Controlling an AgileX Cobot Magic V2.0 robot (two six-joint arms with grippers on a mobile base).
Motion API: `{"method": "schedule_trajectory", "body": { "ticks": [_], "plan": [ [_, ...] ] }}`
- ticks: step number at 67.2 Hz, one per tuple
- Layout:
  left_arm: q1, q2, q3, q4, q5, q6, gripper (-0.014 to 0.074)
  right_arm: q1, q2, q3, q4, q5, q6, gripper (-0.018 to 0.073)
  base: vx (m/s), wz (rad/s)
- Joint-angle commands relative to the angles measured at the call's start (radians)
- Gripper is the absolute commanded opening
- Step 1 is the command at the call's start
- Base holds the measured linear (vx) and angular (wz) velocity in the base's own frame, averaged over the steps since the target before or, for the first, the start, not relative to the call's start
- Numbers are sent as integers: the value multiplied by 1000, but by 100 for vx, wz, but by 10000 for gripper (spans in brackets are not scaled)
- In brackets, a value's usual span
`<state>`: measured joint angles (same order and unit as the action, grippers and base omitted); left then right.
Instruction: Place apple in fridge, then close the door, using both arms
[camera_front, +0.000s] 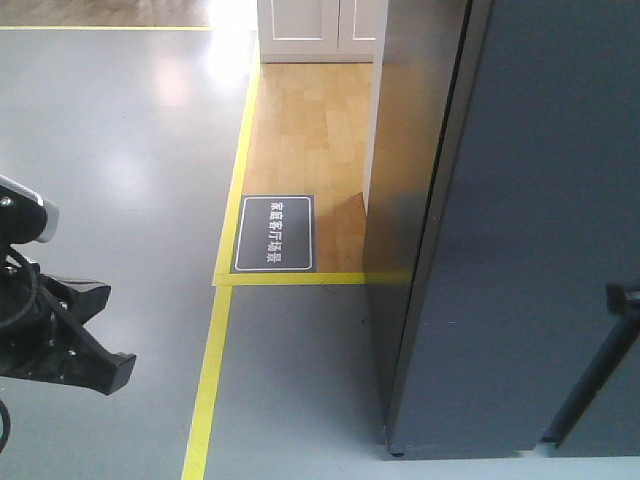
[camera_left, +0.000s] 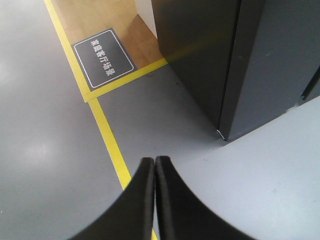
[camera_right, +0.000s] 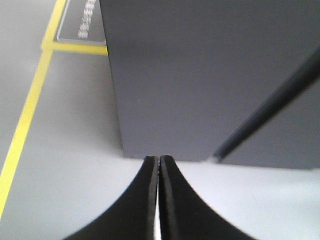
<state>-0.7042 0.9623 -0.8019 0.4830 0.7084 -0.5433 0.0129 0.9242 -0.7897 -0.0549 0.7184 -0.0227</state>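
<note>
On the right of the front view, a tall dark grey fridge (camera_front: 420, 200) with its door (camera_front: 540, 230) shut flat against it, a thin dark seam between the two. On the door's right, a dark upright gap between it and a second door. Under everything, grey floor (camera_front: 120, 150), crossed by yellow tape lines (camera_front: 212, 370) that frame a patch of wooden flooring (camera_front: 305, 130). On that wood, just left of the fridge, a dark floor sign (camera_front: 274, 233) with white characters. Beyond the wood, at the top, white cabinet doors (camera_front: 320, 25).

At the lower left edge of the front view, the left arm (camera_front: 50, 330), black with loose cables and a grey-white top part, well apart from the fridge. In the left wrist view, left gripper (camera_left: 155, 162) with fingers pressed together and nothing between them, pointed at the floor near the fridge's lower corner, beside a yellow line. In the right wrist view, right gripper (camera_right: 158, 159) likewise closed and empty, aimed at the base of the door, near the foot of the gap.

No apple visible in any view; whereabouts impossible to tell.
</note>
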Motion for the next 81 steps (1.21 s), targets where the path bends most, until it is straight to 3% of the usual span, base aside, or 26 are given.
{"method": "schedule_trajectory", "body": {
  "ticks": [1,16,42,81],
  "plan": [
    [1,-13,-24,24,-41,-13,-6,2,-89,24,-25,14,23,-3,0,0],
    [1,-13,-24,24,-41,-13,-6,3,-280,140,-21,110,36,-3,0,0],
    [1,-13,-24,24,-41,-13,-6,117,-515,189,-5,269,55,-3,0,0],
    [1,-13,-24,24,-41,-13,-6,117,-592,189,29,270,54,-3,0,0]
  ]
}}
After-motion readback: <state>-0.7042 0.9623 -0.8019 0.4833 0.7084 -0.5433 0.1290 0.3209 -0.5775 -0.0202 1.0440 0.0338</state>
